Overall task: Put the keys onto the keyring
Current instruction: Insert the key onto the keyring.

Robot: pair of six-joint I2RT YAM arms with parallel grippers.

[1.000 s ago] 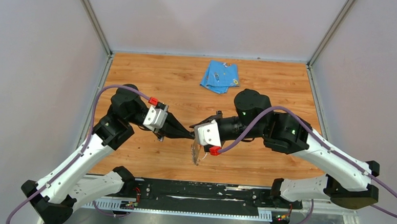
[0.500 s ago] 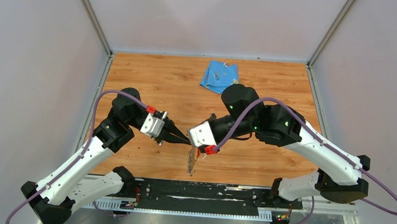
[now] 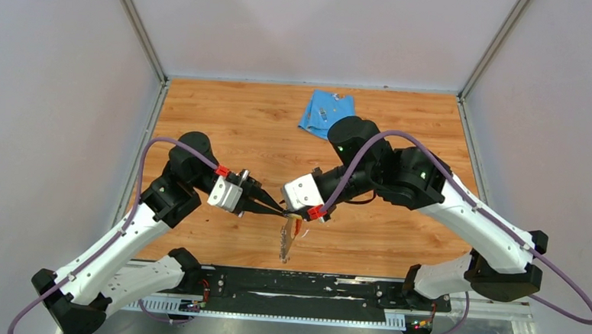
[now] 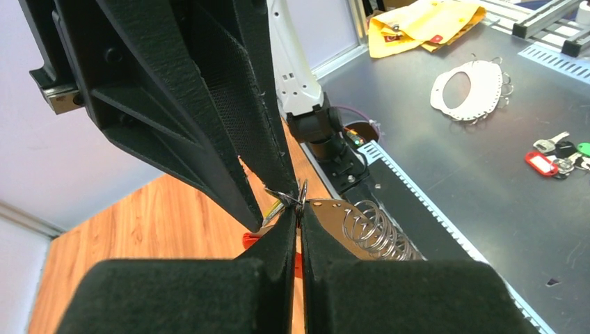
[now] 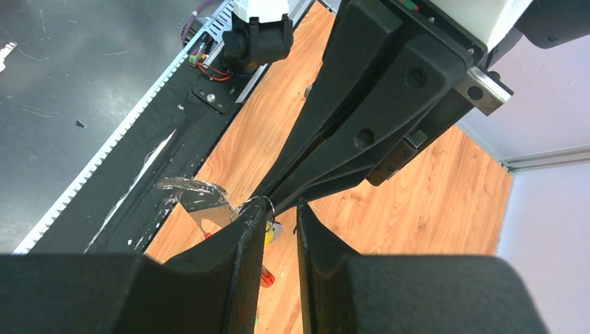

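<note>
The keyring (image 3: 287,240), a silvery-clear plate with a red strip, hangs in the air between the two grippers near the table's front. My left gripper (image 3: 278,209) is shut on a small wire ring at the plate's top (image 4: 300,197); the plate and its wire coils (image 4: 369,228) show just beyond. My right gripper (image 3: 294,208) faces it tip to tip, its jaws slightly apart. The wire ring (image 5: 263,202) lies against its left fingertip (image 5: 252,224). The yellow-headed key (image 5: 268,234) hangs below the ring. The green key is mostly hidden.
A folded blue cloth (image 3: 328,113) lies at the back of the wooden table. A black rail (image 3: 294,286) runs along the near edge. Beyond it, a dark bench (image 4: 487,160) holds loose keys, a white ring plate and yellow envelopes.
The right arm has swung left and its gripper has shifted a little toward the front. The left gripper has turned a little and points almost level. The keyring now hangs nearer the front and slightly further left.
</note>
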